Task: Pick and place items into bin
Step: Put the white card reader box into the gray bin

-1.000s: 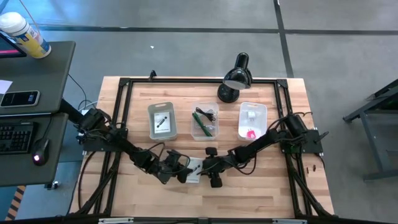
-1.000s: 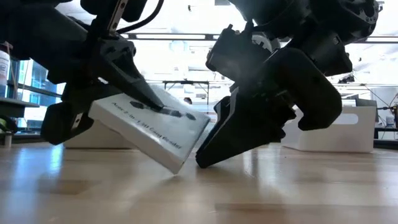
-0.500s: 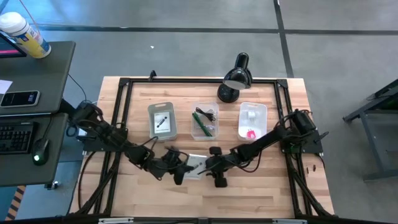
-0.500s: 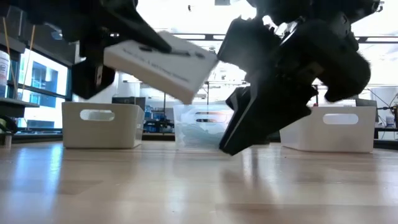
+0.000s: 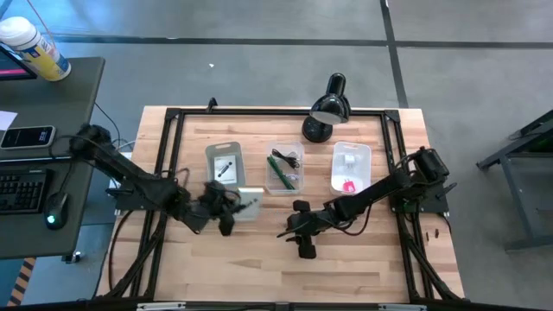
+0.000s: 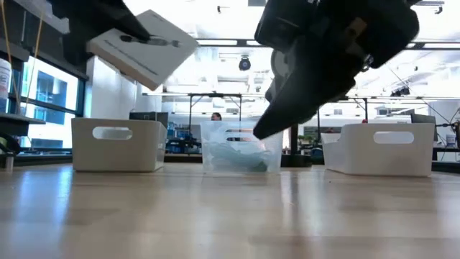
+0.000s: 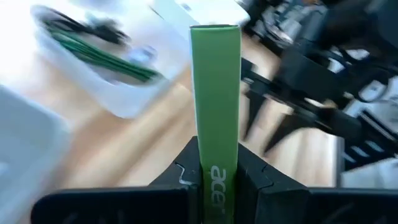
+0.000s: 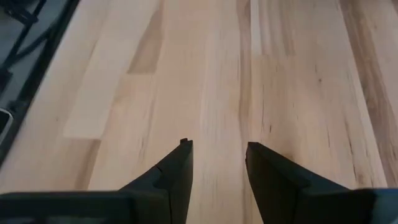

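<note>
My left gripper (image 5: 232,207) is shut on a flat white box (image 5: 249,203) with a green edge, up in the air just near of the left white bin (image 5: 226,168). The low view shows the box (image 6: 144,47) tilted and high above the table. That bin holds a white card with a black part. The clear middle bin (image 5: 283,169) holds a green stick and a black cable. The right white bin (image 5: 350,167) holds a white block and a pink piece. My right gripper (image 5: 294,231) is open over bare wood (image 8: 217,155). My left gripper pinches the flat box between its two fingers, one on each broad face, with the green edge (image 7: 216,134) toward its wrist camera. The box sticks out beyond the fingers (image 7: 186,177), is lifted clear of the table and hangs tilted in the low view.
A black desk lamp (image 5: 327,108) stands at the far edge behind the middle and right bins. A black frame (image 5: 168,155) runs round the table top. Bare wood (image 5: 363,259) lies near of the bins.
My left gripper has lifted the white box, whose corner was on the table, clear of it. It carried the box up, toward the table's left and far side, to the left bin. My right gripper, which stood against the box, has risen and stayed near the table's middle.
</note>
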Available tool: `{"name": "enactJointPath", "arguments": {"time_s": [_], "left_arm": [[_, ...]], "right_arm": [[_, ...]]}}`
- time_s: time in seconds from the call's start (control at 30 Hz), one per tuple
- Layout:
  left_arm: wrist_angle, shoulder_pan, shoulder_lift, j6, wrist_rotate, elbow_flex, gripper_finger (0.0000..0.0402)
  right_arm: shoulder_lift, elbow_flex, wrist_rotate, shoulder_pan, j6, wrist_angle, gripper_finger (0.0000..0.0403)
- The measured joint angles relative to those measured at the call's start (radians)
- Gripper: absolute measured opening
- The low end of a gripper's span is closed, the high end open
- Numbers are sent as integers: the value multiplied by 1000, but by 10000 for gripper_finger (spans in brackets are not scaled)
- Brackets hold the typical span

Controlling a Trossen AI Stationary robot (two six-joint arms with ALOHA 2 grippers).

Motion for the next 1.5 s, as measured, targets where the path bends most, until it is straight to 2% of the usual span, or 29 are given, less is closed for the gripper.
{"name": "enactJointPath", "arguments": {"time_s": [0.17, 0.33, 0.5, 0.73, 0.9, 1.27, 1.37, 1.5], "left_arm": [[-273, 0, -183, -16, -86, 0, 25], [-562, 1, -343, -130, -183, 0, 26], [-704, 1, -478, -263, -249, -62, 20], [-654, 1, -620, -422, -265, -252, 22], [-578, 1, -687, -472, -311, -353, 22], [-576, 9, -764, -543, -322, -406, 23], [-533, 50, -763, -546, -282, -406, 23], [-420, 134, -763, -440, -207, -406, 23]], "right_arm": [[-14, 0, 3, 0, 33, 1, 140], [-16, 0, 8, -3, 76, 13, 140], [-16, 0, 8, -3, 108, 38, 140], [-16, 0, 4, -3, 121, 133, 140], [-21, 0, 4, -3, 139, 149, 140], [-134, 2, 73, -4, 114, 161, 140], [-199, 2, 106, -7, 78, 168, 140], [-295, 2, 175, -8, 9, 159, 140]]}}
